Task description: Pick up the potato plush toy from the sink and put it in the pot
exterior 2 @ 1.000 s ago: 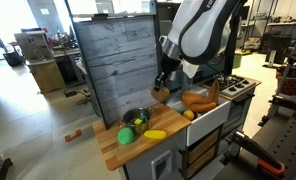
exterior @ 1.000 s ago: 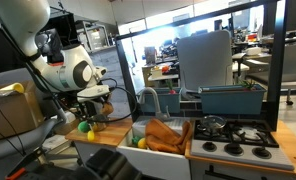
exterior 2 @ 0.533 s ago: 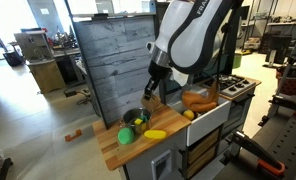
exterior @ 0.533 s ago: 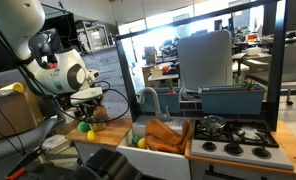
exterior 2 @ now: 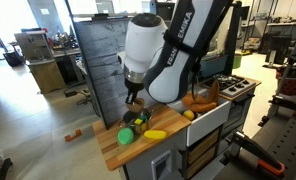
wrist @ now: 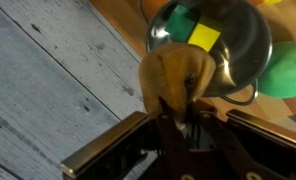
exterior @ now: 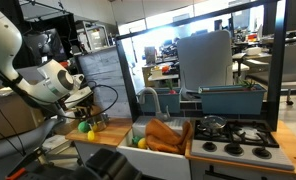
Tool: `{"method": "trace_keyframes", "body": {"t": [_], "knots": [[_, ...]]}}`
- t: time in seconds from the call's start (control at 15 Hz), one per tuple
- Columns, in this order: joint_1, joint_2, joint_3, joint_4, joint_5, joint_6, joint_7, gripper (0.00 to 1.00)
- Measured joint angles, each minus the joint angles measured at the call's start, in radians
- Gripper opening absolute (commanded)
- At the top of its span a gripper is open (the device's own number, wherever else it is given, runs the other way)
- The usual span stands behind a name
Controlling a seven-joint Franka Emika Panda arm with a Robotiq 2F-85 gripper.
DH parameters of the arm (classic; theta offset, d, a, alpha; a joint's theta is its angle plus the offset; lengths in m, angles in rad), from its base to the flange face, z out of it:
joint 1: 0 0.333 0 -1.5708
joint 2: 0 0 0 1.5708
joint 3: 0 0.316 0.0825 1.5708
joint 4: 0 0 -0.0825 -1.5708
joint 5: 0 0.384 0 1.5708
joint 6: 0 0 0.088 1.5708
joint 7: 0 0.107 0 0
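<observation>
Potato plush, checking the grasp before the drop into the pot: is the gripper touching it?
Touching. The wrist view shows the gripper clamped on the brown potato plush, its dark fingers pressing into the fabric, with the pot behind.

Bright daylight from rear windows fills both exterior views; the wrist view is blurred and dimmer.

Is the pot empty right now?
No, the wrist view shows a yellow piece and a green piece lying inside the pot, beyond the potato toy gripped by the end effector.
</observation>
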Motion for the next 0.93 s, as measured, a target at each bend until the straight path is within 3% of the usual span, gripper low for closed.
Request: {"method": "trace_keyframes", "body": {"t": [0.13, 0.2, 0.27, 0.53, 0.93], "knots": [[0.061, 0.078, -0.08, 0.045, 0.019, -0.004, 0.045, 0.05], [0.071, 0.113, -0.097, 0.064, 0.024, -0.009, 0.058, 0.43], [0.072, 0.142, -0.103, 0.08, 0.028, -0.013, 0.063, 0.19], [0.071, 0.187, -0.106, 0.125, 0.032, -0.041, 0.063, 0.43], [0.07, 0.187, -0.106, 0.127, 0.032, -0.046, 0.063, 0.43]]}}
